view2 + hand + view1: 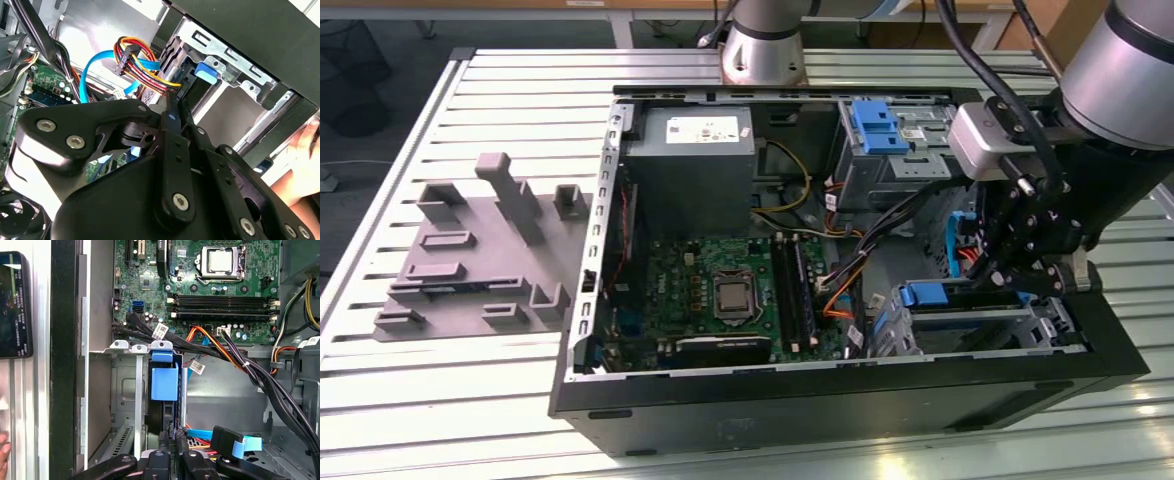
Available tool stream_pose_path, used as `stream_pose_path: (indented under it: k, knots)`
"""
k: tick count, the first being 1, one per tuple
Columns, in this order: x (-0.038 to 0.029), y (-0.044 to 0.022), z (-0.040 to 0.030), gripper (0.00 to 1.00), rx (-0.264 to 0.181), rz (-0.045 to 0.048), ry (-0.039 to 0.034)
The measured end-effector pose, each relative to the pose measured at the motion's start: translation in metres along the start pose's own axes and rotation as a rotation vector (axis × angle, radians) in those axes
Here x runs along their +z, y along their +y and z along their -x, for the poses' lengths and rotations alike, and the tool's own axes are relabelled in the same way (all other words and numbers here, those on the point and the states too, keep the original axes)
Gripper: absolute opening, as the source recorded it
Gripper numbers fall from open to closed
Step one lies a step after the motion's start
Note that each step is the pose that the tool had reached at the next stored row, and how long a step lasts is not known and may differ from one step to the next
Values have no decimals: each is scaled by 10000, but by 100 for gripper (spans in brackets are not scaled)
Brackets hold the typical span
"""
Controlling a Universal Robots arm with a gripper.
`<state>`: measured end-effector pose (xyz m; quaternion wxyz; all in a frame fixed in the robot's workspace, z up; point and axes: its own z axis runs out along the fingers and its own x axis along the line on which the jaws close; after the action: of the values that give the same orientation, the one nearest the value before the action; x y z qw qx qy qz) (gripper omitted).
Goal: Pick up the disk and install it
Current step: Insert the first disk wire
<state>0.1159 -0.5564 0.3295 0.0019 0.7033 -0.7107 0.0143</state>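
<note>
- The computer case (854, 410) lies open on the slatted tabletop (494, 400). The end effector (170, 434) reaches down into it at the drive cage (125, 390), which sits against the case's wall.
- The disk (164, 384) stands on edge in that cage, inside the case. Its blue rail end faces the first wrist view, with a dark end face below the blue.
- The end effector is clenched: its fingers (171, 125) are stopped just short of shut, most likely by something clasped between them.
- The fingertips sit right at the disk's dark end; I cannot tell whether they touch it.
- A bundle of coloured wires (145, 70) and a blue flat cable (90, 75) hang inside the case, just beside the cage.
- The motherboard (720, 290) covers the case's floor, and the grey power supply (691, 150) fills one corner of the case.
- A grey fixture (467, 250) lies on the tabletop beside the case.
- A hand (305, 165) is just outside the case's wall.
</note>
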Motion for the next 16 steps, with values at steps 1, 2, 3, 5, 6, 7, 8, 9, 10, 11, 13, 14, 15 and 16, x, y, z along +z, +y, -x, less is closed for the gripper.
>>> stream_pose_path:
  k: [1,2,3,5,6,7,8,9,10,11,13,14,15,16]
  knots:
    - [1,0,0,16,0,0,0]
    - [1,0,0,16,0,0,-1]
    - [3,0,0,17,0,0,-5]
    - [3,0,0,17,0,1,-5]
    - [3,0,0,24,0,1,-5]
    - [-2,0,0,24,0,0,-2]
    - [-10,0,0,24,0,0,-1]
    - [-20,0,0,24,0,0,-2]
    - [-35,-1,-1,24,0,0,-3]
    - [-52,-1,-1,24,1,0,-3]
    - [-92,-2,-2,24,1,0,-2]
    - [-110,-2,-3,24,0,0,-3]
    - [-126,-2,-3,24,0,0,-2]
    - [-132,-2,-3,24,0,0,-3]
